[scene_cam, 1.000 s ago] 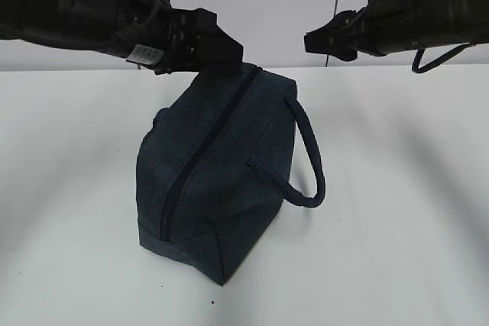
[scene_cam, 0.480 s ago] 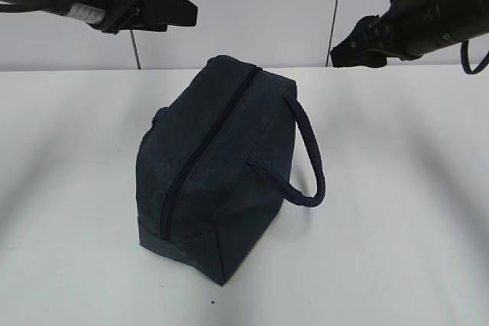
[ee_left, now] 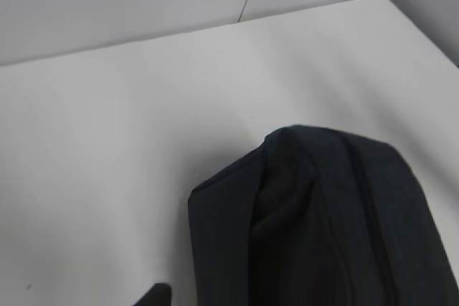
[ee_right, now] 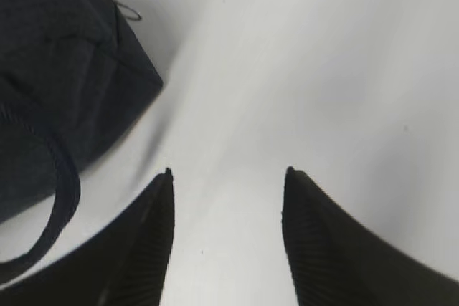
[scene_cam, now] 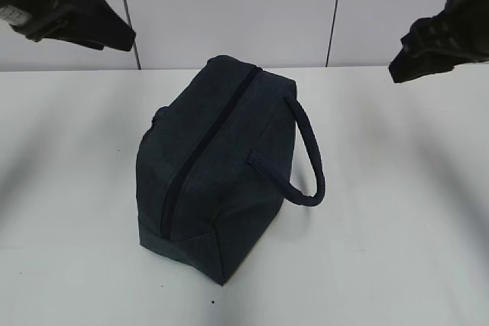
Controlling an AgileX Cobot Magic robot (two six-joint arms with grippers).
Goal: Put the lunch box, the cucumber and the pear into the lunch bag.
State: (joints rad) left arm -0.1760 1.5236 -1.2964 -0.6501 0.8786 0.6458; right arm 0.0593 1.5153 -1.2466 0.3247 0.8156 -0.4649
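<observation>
On the middle of the white table (scene_cam: 397, 211) sits the lunch bag (scene_cam: 218, 166), zipped shut along its top, one loop handle (scene_cam: 309, 162) drooping to the right. It looks soft and slouchy, fabric that gives under a pinch, and probably light enough to shift if tugged. The metal ring pull (ee_right: 128, 10) at the far end of the zipper seems the spot to catch, with the other arm steadying the cloth. No lunch box, cucumber or pear is showing anywhere. Up at the left, the left gripper (scene_cam: 72, 9) hangs clear; I cannot tell how wide it stands. Over at the right, the right gripper (ee_right: 228, 177) is parted and empty above bare tabletop. Behind, a plain panelled wall (scene_cam: 229, 5).
</observation>
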